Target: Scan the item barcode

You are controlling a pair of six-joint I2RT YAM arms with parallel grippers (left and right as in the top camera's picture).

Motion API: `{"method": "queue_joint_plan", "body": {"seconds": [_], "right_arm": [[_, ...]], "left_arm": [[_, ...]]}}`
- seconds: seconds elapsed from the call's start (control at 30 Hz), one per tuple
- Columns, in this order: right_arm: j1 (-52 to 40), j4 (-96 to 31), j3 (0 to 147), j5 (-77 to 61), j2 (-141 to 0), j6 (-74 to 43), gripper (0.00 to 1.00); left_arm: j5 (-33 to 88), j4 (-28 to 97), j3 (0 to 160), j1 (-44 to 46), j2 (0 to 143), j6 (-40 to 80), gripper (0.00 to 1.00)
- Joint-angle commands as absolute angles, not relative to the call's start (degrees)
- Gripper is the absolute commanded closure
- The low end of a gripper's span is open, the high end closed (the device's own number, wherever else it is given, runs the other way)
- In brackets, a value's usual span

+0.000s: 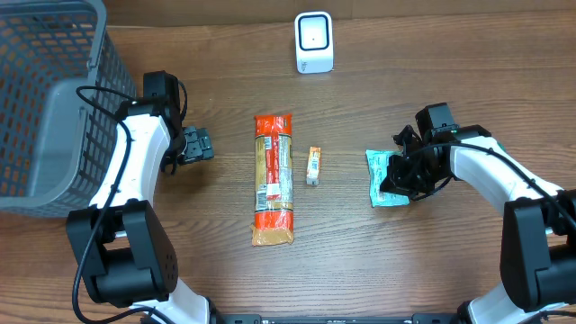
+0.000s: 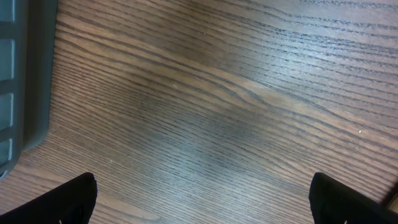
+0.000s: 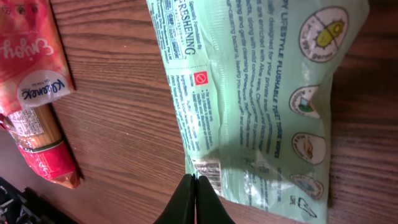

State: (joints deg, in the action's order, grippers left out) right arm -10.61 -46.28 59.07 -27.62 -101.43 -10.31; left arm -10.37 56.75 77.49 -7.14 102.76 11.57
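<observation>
A pale green wipes packet (image 1: 387, 178) lies flat on the table at the right. In the right wrist view the packet (image 3: 261, 93) fills the upper right, with its barcode (image 3: 206, 168) printed by the near edge. My right gripper (image 1: 401, 175) hovers over the packet's edge, and its fingers (image 3: 196, 190) are pressed together, shut, with nothing visible between them. A white scanner (image 1: 314, 42) stands at the back centre. My left gripper (image 1: 200, 144) sits at the left over bare wood, open, with its fingertips (image 2: 71, 199) wide apart and nothing between them.
A long red and orange package (image 1: 274, 178) lies in the middle, with a small box (image 1: 313, 166) just to its right. The red package (image 3: 34, 93) also shows at the left of the right wrist view. A grey mesh basket (image 1: 45, 99) fills the far left.
</observation>
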Motion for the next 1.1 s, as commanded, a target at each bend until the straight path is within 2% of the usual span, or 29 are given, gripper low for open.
{"method": "queue_joint_plan", "body": {"seconds": [0.0, 0.3, 0.67, 1.07], "right_arm": [[-10.94, -44.56, 56.8, -27.05, -101.06, -10.31, 0.96], [-10.92, -36.21, 50.06, -26.35, -101.06, -10.74, 0.96], [-10.76, -42.06, 58.96, -34.85, -100.92, -11.73, 0.96], [-10.98, -40.73, 54.24, -33.12, -101.06, -11.55, 0.96]], "left_arm": [[-10.92, 56.58, 77.73, -7.11, 101.56, 10.72, 0.0], [-10.92, 56.58, 77.73, -7.11, 101.56, 10.72, 0.0], [-10.92, 56.58, 77.73, -7.11, 101.56, 10.72, 0.0], [-10.92, 56.58, 77.73, -7.11, 101.56, 10.72, 0.0]]}}
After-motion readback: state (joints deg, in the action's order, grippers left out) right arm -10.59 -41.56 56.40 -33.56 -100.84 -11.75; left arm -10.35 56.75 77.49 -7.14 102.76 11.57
